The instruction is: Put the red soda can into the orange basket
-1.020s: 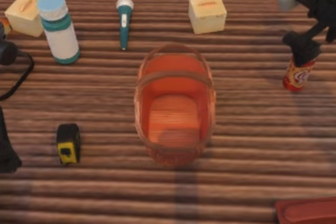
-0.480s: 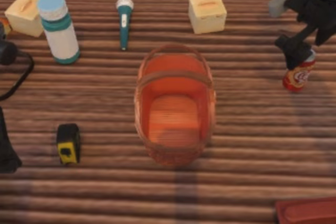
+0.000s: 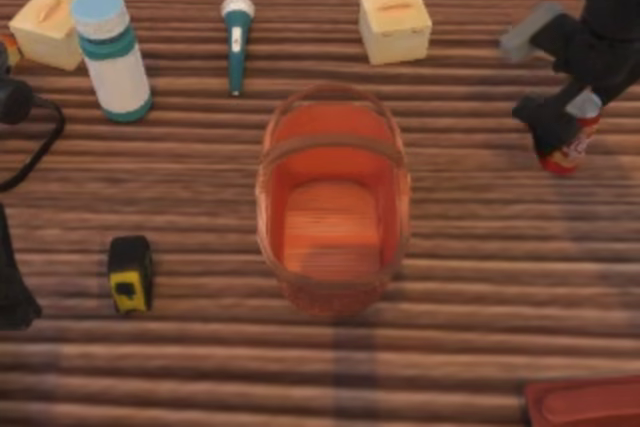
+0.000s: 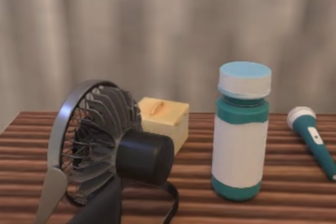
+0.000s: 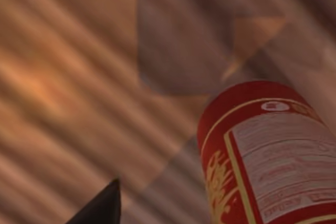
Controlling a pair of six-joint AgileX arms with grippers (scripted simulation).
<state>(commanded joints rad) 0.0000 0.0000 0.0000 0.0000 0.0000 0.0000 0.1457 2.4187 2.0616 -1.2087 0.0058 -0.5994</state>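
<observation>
The red soda can (image 3: 566, 155) stands upright near the table's right edge, well to the right of the orange basket (image 3: 262, 197). My right gripper (image 3: 560, 132) hangs right over the can and leaves its silver top showing in the top view. Part of the can's red side shows there too. The right wrist view has the can's label (image 5: 262, 156) close up, with one dark fingertip (image 5: 102, 208) standing apart from its side. The gripper is open around the can. The basket sits at the table's middle with nothing in it. My left arm (image 3: 12, 292) is parked at the left edge.
A white bottle with teal bands (image 3: 115, 52), a teal microphone (image 3: 236, 42) and two cream blocks (image 3: 395, 25) (image 3: 45, 15) line the back. A small black fan (image 4: 105, 145) stands at the far left. A yellow tape measure (image 3: 130, 274) lies front left, a dark-red tray (image 3: 585, 402) at the front right corner.
My right gripper has moved down and slightly left over the can, with its top showing. The can, the basket and the left arm have not moved.
</observation>
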